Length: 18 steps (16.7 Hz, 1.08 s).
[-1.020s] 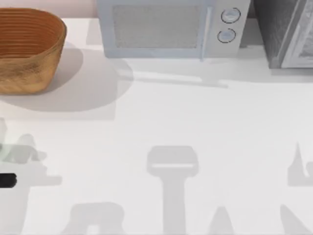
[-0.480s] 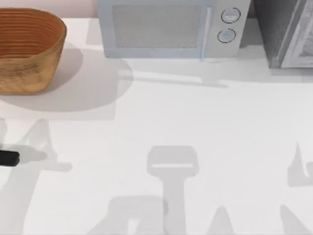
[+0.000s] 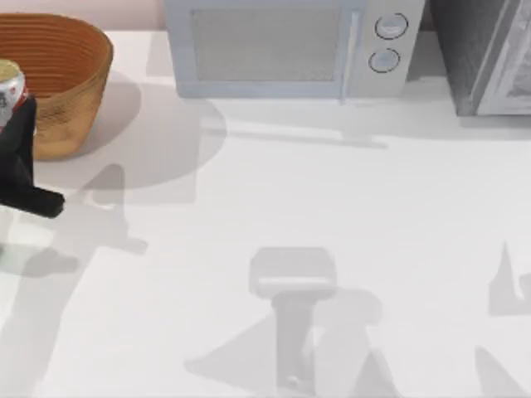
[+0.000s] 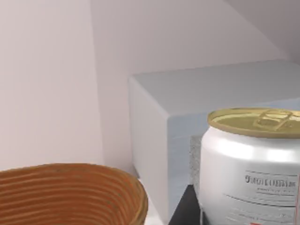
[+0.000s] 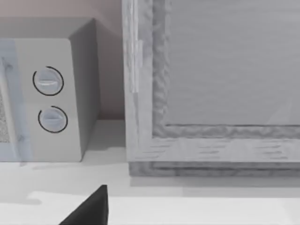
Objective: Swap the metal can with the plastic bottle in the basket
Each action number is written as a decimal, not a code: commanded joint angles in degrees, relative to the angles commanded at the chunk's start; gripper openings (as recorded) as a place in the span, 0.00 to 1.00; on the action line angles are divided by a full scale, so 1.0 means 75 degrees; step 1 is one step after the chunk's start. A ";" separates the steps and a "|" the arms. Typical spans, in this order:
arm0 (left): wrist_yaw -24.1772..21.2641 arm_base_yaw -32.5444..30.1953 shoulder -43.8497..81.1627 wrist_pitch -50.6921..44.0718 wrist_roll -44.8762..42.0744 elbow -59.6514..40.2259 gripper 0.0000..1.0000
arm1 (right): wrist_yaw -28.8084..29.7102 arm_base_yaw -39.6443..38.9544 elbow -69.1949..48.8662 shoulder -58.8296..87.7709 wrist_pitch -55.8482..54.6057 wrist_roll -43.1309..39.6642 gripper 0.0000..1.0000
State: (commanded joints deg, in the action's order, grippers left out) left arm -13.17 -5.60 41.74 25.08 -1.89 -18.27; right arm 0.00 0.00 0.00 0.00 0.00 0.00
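The large round woven wicker basket (image 3: 58, 79) is placed at the frame's upper left on the table (image 3: 332, 215), left of the grey boxy microwave (image 3: 286, 46).

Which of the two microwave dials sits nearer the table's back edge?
The upper dial on the microwave; the lower dial sits below it, closer to the table.

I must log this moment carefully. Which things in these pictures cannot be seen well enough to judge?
- Inside of the basket: top view cuts it at the left edge, and the left wrist view sees only its inner wall and rim, so its contents are unknown.
- Metal can: cut by the top view's left edge; its lower part leaves the left wrist view.
- Left gripper: how its fingers meet the can is hidden.
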 joint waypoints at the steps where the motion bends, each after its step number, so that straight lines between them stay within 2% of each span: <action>1: -0.0129 -0.0056 0.0361 0.0219 -0.0011 -0.0150 0.00 | 0.0000 0.0000 0.0000 0.0000 0.0000 0.0000 1.00; 18: -0.2339 -0.0969 0.5773 0.3331 0.0031 -0.2044 0.00 | 0.0000 0.0000 0.0000 0.0000 0.0000 0.0000 1.00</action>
State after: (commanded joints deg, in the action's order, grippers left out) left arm -30.71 -12.87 85.04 50.07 -1.66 -33.60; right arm 0.00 0.00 0.00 0.00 0.00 0.00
